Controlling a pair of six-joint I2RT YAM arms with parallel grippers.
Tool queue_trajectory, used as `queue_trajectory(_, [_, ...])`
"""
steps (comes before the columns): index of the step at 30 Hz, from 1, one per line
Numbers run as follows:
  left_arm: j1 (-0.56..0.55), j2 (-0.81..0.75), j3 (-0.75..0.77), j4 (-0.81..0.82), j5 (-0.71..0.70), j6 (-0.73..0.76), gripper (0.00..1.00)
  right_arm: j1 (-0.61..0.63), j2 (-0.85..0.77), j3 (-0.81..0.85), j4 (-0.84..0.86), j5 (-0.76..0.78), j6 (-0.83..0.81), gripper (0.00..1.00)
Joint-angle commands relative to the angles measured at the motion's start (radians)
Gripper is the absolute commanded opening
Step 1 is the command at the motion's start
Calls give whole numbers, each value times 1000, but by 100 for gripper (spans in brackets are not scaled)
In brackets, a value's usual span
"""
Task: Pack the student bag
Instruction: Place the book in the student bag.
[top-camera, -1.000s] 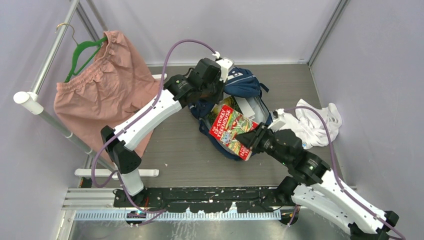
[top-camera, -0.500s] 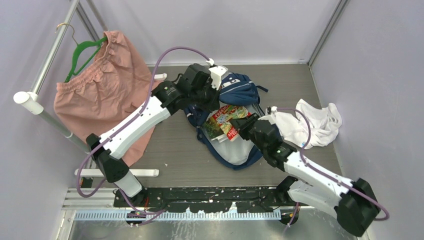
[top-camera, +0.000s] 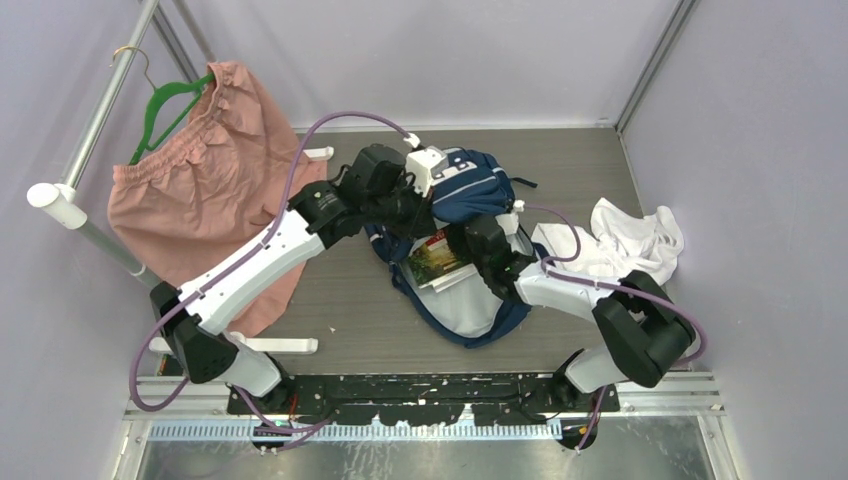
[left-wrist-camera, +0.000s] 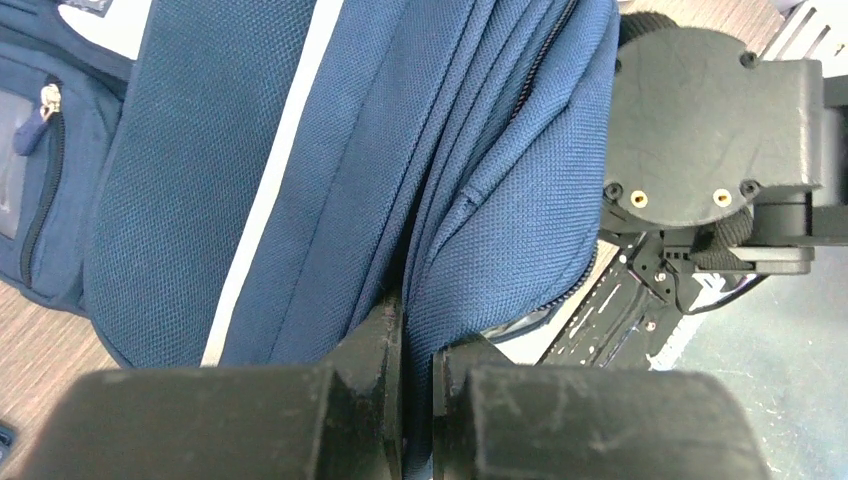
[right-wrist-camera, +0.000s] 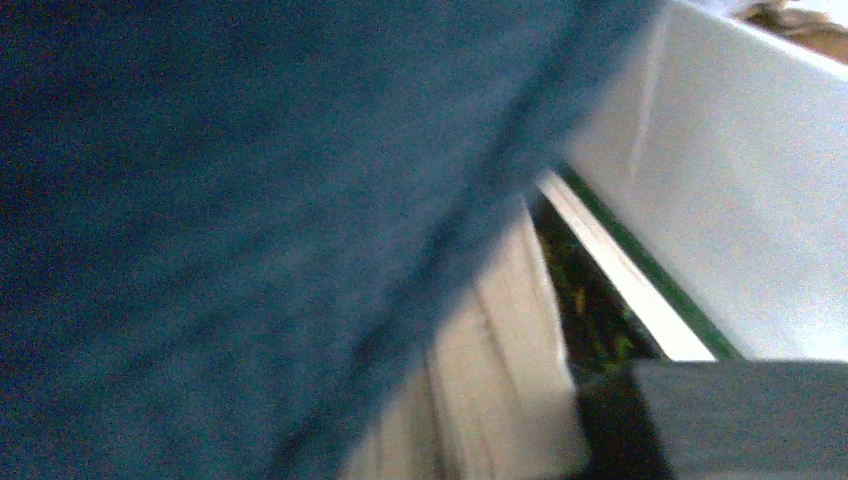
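Student bag (top-camera: 478, 185) mid-table, mouth held open.
Left gripper (left-wrist-camera: 418, 335) clamped on its navy flap; book (top-camera: 437, 262) half inside; right gripper (top-camera: 465, 248) buried beside it, grip unreadable. Risk: flap slips, mouth collapses, book jams on the rim.

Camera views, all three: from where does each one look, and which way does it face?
Top external: above and behind the arm bases, looking down at the table; both arms show, meeting at the student bag.
Left wrist: on the left arm, facing the bag's blue fabric; the left gripper shows, pinching a fold.
Right wrist: inside the bag, blurred, facing fabric and a book; one own finger shows.
Shared: every view shows the bag.
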Motion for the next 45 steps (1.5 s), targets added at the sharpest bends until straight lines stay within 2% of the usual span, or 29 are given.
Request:
queue_trajectory(1, [-8,-124,-28,164,119,-49,0,-3,-5,23,54,14,27,56])
queue_trajectory(2, [-8,-128,-38,164,115,-51,0,-3,-23,1,56,11,33,66])
queue_trajectory(4, [-8,-134,-54,165,98,-56,0,-3,-74,-49,55,3,39,76])
queue_trajectory(5, [-8,-135,-61,166,85,-55,0,-2,-109,-73,44,-6,43,86])
queue_trajectory(6, [-9,-134,-67,167,65,-55,0,-2,-146,-91,22,-22,50,90])
queue_trajectory(8, [-8,-126,-72,168,43,-52,0,1,-233,-124,-36,-48,45,94])
queue_trajectory(15, [-8,-102,-74,202,39,-50,0,23,-556,-171,-374,-69,-83,97])
queue_trajectory(21, [-8,-99,-93,194,45,-22,0,25,-872,-151,-792,-82,-276,95])
queue_trajectory(26, [-8,-101,-162,242,72,-27,0,26,-1034,-58,-1156,26,-386,96])
queue_trajectory(29, [-10,-91,-188,277,127,-50,0,25,-1062,-25,-1262,72,-399,99])
queue_trajectory(33, [-10,-91,-216,283,121,-67,0,24,-1097,3,-1279,45,-426,99])
queue_trajectory(38, [-10,-123,-268,300,84,-88,0,25,-1129,26,-1230,-138,-557,98])
queue_trajectory(40, [-10,-131,-277,307,83,-91,0,25,-1099,35,-1220,-264,-604,98])
queue_trajectory(41, [-10,-134,-280,309,81,-91,0,26,-1079,32,-1204,-353,-626,98])
queue_trajectory(43, [-10,-142,-283,299,75,-76,0,25,-1009,30,-1126,-651,-687,98])
queue_trajectory(45, [-10,-166,-301,282,81,-52,0,26,-949,73,-1126,-829,-719,98])
